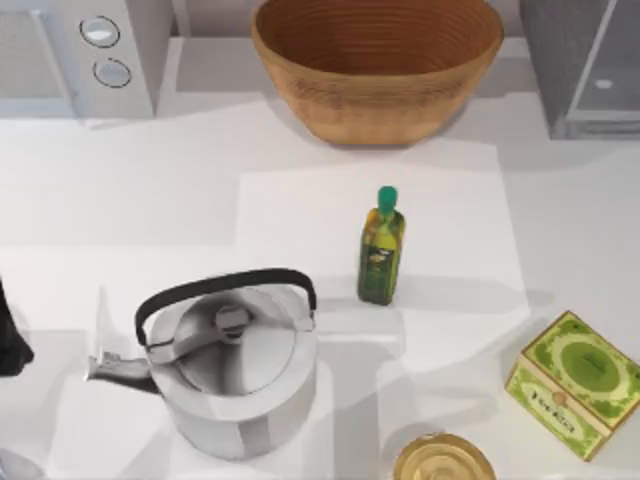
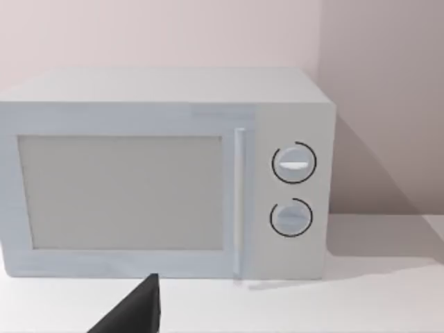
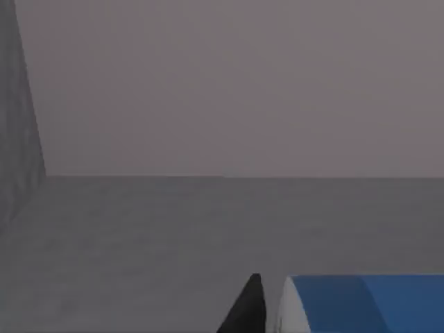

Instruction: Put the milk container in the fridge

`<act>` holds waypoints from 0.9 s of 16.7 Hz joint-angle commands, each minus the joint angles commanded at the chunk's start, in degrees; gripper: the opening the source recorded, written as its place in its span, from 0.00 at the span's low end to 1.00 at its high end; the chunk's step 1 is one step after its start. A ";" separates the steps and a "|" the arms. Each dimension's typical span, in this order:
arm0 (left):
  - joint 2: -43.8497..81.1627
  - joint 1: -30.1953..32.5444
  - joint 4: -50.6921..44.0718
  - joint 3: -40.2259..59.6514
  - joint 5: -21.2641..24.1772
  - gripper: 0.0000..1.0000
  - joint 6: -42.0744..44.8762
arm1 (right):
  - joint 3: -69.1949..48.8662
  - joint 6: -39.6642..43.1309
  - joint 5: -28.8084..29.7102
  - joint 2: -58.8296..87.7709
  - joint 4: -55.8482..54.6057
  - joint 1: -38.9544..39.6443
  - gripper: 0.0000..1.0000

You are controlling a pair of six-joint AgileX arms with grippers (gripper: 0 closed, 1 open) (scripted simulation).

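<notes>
Since the milk sits just beside the right fingers, inside grey walls I judge to be the fridge at the worktop's far right corner, release comes next; I cannot tell either arm's grip state. Left arm idles at the left edge.

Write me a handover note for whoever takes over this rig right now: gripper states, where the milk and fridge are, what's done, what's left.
Right gripper: inside a grey-walled space, probably the fridge; the milk container, white with a blue top, sits right beside a fingertip. Whether it is gripped can't be told.
Left arm: parked at the table's left edge, its wrist view facing the microwave.
Fridge: top view's far right corner.
Done: the carton looks carried to the fridge.
Left: confirm it is set down, release, withdraw the right arm.
</notes>
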State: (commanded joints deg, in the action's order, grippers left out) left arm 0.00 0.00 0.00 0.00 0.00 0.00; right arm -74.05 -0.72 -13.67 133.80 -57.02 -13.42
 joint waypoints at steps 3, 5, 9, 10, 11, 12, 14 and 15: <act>0.00 0.00 0.00 0.00 0.00 1.00 0.00 | -9.07 0.10 1.15 2.85 4.54 0.45 0.00; 0.00 0.00 0.00 0.00 0.00 1.00 0.00 | -13.86 0.08 1.82 4.31 7.14 0.71 0.00; 0.00 0.00 0.00 0.00 0.00 1.00 0.00 | -17.98 -0.11 2.42 5.81 9.81 0.99 0.00; 0.00 0.00 0.00 0.00 0.00 1.00 0.00 | -17.98 -0.11 2.42 5.81 9.81 0.99 0.00; 0.00 0.00 0.00 0.00 0.00 1.00 0.00 | -17.98 -0.11 2.42 5.81 9.81 0.99 0.00; 0.00 0.00 0.00 0.00 0.00 1.00 0.00 | -17.98 -0.11 2.42 5.81 9.81 0.99 0.00; 0.00 0.00 0.00 0.00 0.00 1.00 0.00 | -17.98 -0.11 2.42 5.81 9.81 0.99 0.15; 0.00 0.00 0.00 0.00 0.00 1.00 0.00 | -17.98 -0.11 2.42 5.81 9.81 0.99 0.23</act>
State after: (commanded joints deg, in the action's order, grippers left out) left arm 0.00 0.00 0.00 0.00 0.00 0.00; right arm -92.03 -0.83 -11.26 139.61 -47.21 -12.44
